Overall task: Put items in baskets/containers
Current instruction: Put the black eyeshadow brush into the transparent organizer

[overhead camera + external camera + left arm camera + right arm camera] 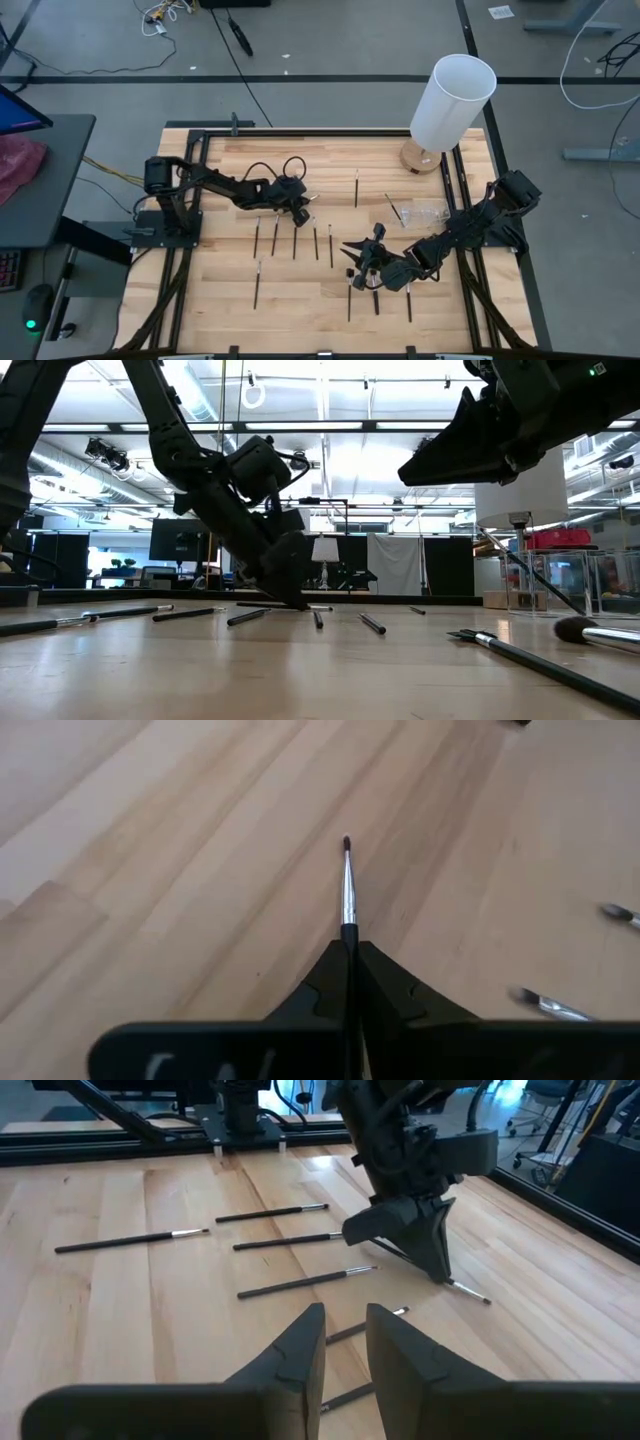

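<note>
Several thin dark brushes (294,242) lie flat on the wooden table, also in the right wrist view (305,1282). My left gripper (348,935) is left of centre (303,213), shut on one brush (347,885). My right gripper (345,1330) hovers right of centre (358,250), its fingers slightly apart with nothing between them, pointing toward the left gripper (425,1250). The clear holder (425,212) stands on the table at the right, in front of the white cylinder. My left gripper pinches the brush's dark handle just behind the silver ferrule (348,925) between its two fingers. The fingers slant down from the table's left and hold the brush nearly level. The ferrule and bristle tip (470,1292) stick out past the fingertips, nearly level; whether the tip touches the table I cannot tell.
A tall white cylinder (455,100) on a round wooden base stands at the far right. Black rails (330,132) frame the table. More brushes (377,298) lie near the front under the right arm, and one (545,660) lies close to the low camera.
</note>
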